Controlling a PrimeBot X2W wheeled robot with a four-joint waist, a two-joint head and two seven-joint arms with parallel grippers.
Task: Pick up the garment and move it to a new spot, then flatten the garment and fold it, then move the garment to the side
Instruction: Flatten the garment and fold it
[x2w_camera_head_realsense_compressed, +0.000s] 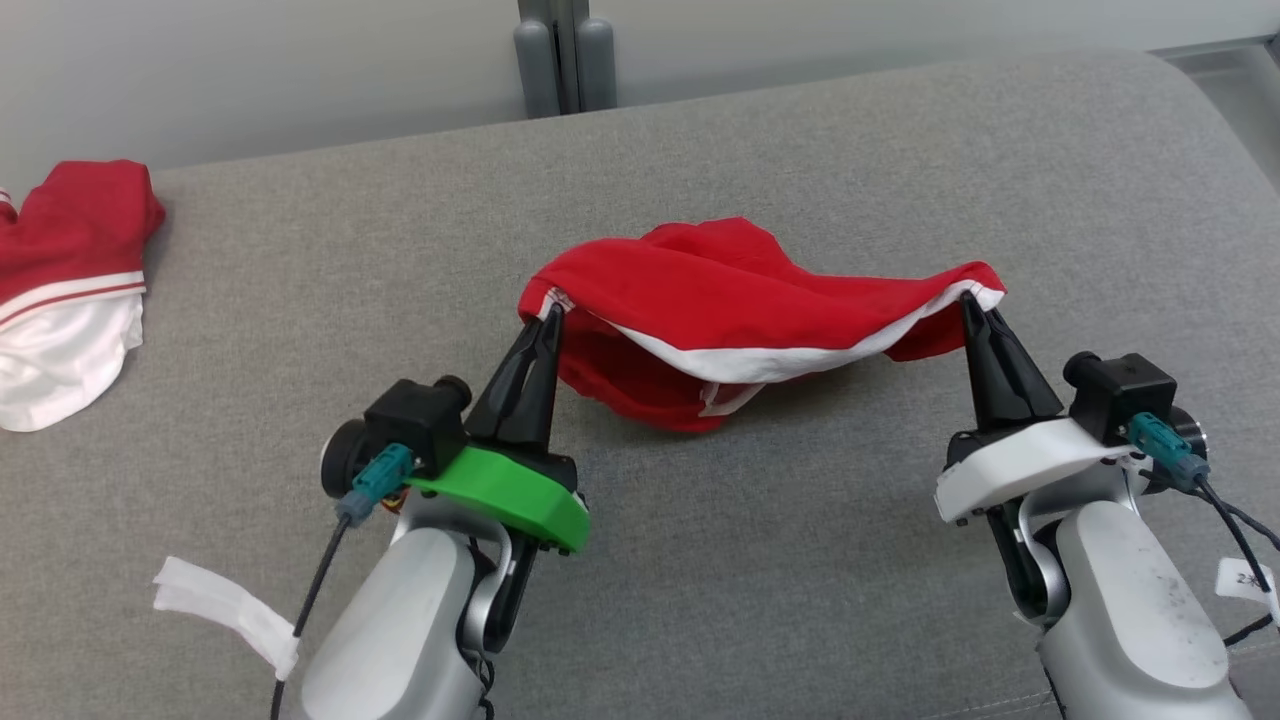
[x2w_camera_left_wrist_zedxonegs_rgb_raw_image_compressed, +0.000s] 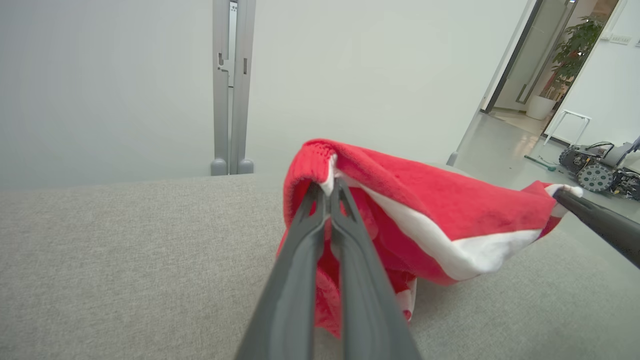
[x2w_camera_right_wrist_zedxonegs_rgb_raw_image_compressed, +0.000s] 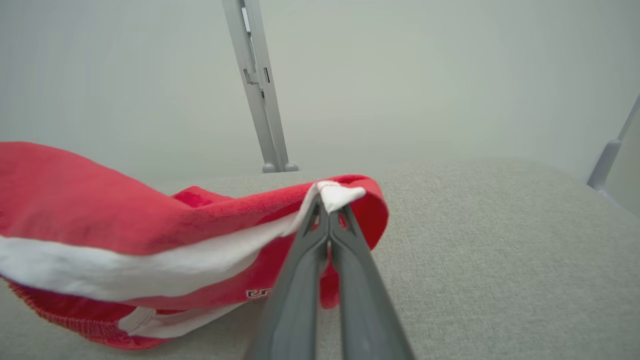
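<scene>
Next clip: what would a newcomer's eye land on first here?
The red garment with its white band, strung across the middle of the grey cushion. The left gripper pinches its left corner and the right gripper its right corner, while its lower folds rest on the surface. After that, a second red and white garment lies bunched at the far left edge.

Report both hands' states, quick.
Left hand: shut on the garment.
Right hand: shut on the garment.
</scene>
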